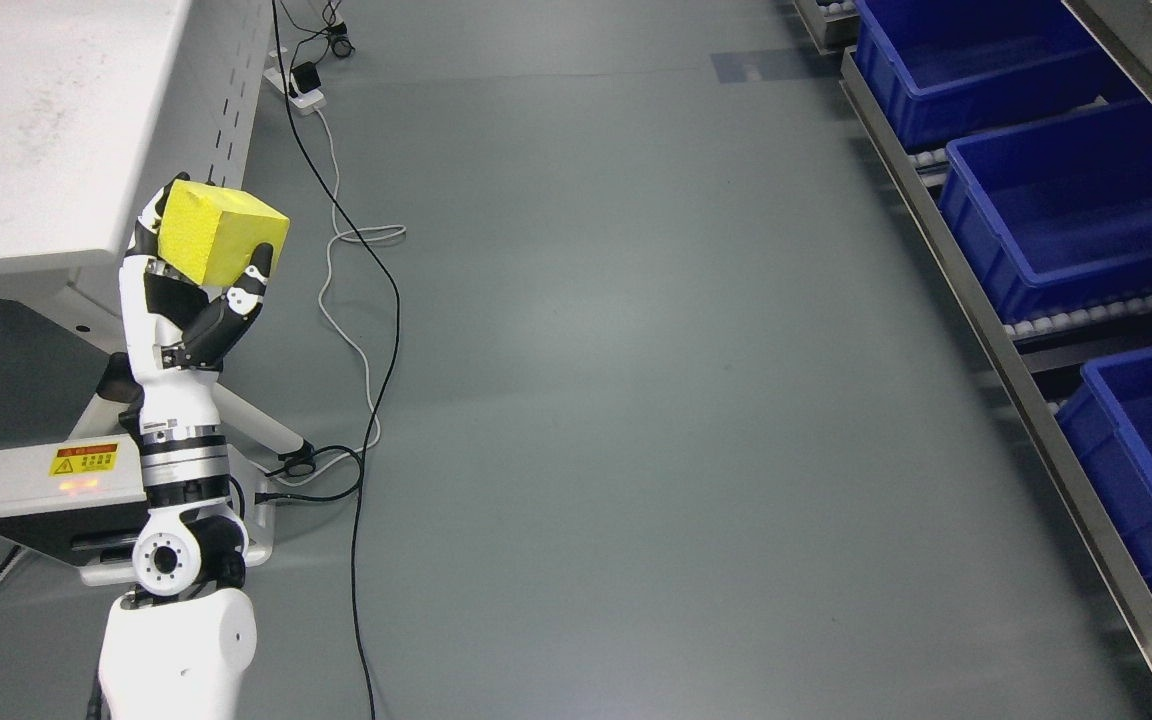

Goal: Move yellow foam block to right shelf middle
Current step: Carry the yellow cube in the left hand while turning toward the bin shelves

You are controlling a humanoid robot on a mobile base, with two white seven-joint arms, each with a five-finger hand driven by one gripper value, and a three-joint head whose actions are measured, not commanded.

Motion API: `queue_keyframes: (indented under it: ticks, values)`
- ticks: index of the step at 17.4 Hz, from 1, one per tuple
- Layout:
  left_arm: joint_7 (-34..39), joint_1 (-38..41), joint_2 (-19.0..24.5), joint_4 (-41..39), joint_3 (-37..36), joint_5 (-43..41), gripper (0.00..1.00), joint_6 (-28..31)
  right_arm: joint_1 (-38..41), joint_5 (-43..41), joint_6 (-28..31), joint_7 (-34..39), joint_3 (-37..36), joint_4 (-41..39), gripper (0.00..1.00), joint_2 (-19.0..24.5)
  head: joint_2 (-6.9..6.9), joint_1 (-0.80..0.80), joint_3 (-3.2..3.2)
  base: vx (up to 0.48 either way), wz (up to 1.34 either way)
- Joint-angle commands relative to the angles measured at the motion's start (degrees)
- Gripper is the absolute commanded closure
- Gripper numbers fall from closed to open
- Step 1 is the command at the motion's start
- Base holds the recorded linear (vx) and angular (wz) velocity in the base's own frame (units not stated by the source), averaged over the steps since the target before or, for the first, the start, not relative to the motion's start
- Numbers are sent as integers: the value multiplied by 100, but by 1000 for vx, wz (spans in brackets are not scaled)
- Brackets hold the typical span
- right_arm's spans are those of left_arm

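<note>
Left hand [191, 300] grips yellow foam block [221, 243] beside the white table's edge [86, 262]; bare floor [636, 400] separates it from the blue bins [1076, 210].

Bright even overhead light, soft floor [636, 400] glare, sharp focus

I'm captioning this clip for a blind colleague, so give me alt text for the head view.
The robot's left hand, raised at the picture's left, grips a yellow foam block in its fingers beside a white table. Grey floor with trailing cables fills the middle, and a metal shelf of blue bins lines the right edge.
</note>
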Motion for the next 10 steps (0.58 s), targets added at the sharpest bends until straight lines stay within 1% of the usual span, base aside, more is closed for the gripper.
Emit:
queue_keyframes:
  ticks: [1, 5, 10]
  values:
    - [5, 65, -46, -90, 3, 0, 62, -3, -8, -238, 2, -2, 0, -100, 0, -100, 0, 0, 0, 273, 168]
    - [5, 4, -81, -90, -23, 0, 62, 6, -16, -238, 2, -2, 0, -100, 0, -100, 0, 0, 0, 312, 12]
    - [-4, -66, -113, -90, -67, -18, 62, 85, -16, -247, 2, -2, 0, -100, 0, -100, 0, 0, 0, 364, -132]
